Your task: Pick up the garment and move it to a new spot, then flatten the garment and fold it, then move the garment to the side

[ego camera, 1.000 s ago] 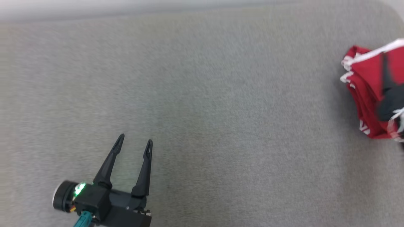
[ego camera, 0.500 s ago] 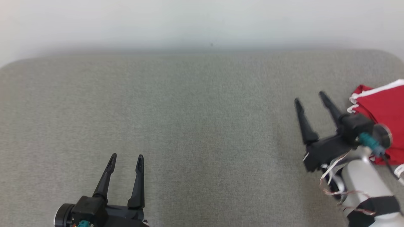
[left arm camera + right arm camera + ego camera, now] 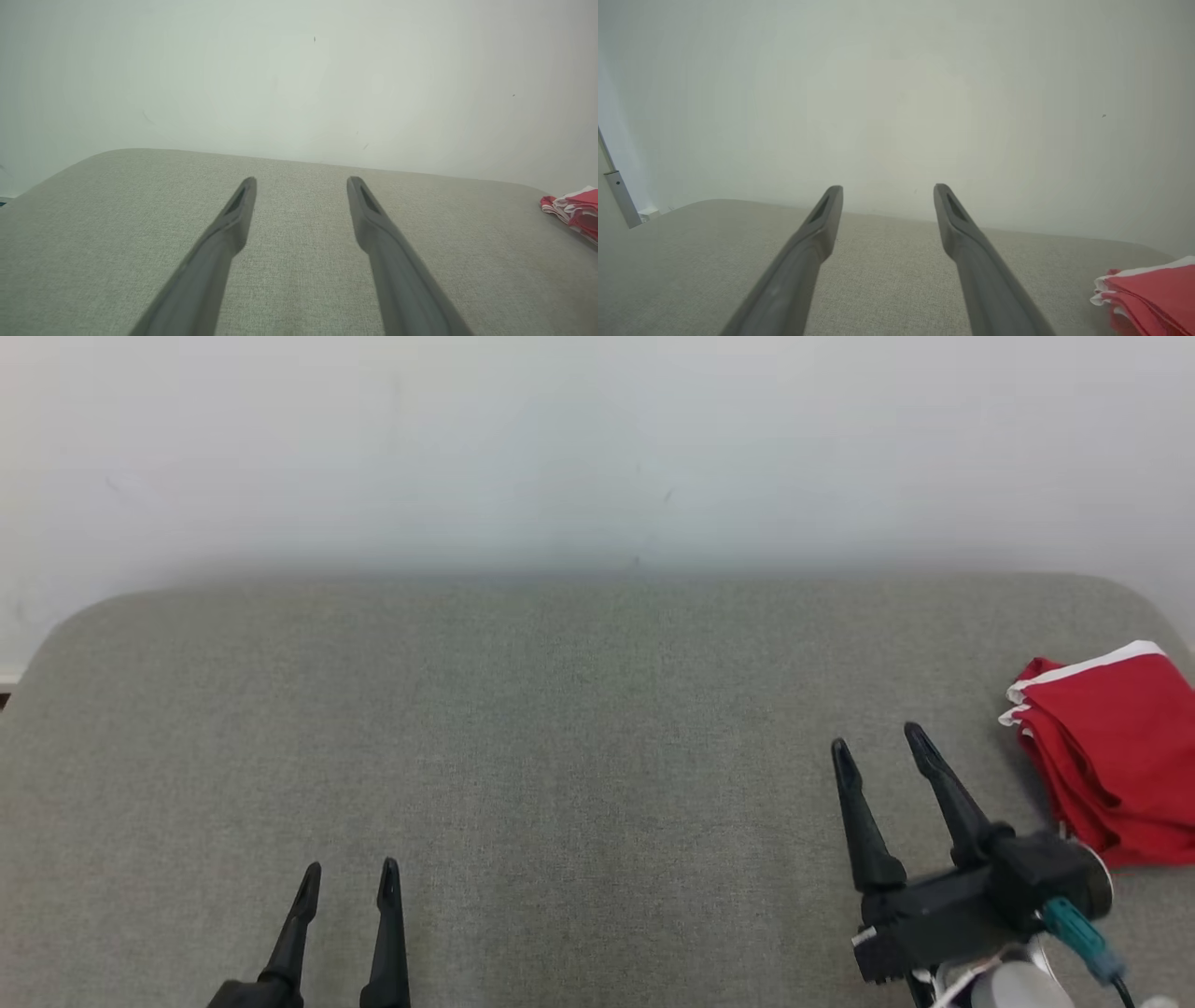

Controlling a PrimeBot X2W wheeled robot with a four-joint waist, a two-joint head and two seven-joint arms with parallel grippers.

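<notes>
left claw apart | right claw apart | garment apparently folded, far right

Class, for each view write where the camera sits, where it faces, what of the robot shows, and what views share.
Head view: on the head, facing forward and down at the grey fabric cushion; left claw and right claw show.
Left wrist view: on the left wrist, along its fingers toward the pale wall.
Right wrist view: right wrist, same facing, own fingers.
Shared: folded red cloth garment, rightward.
</notes>
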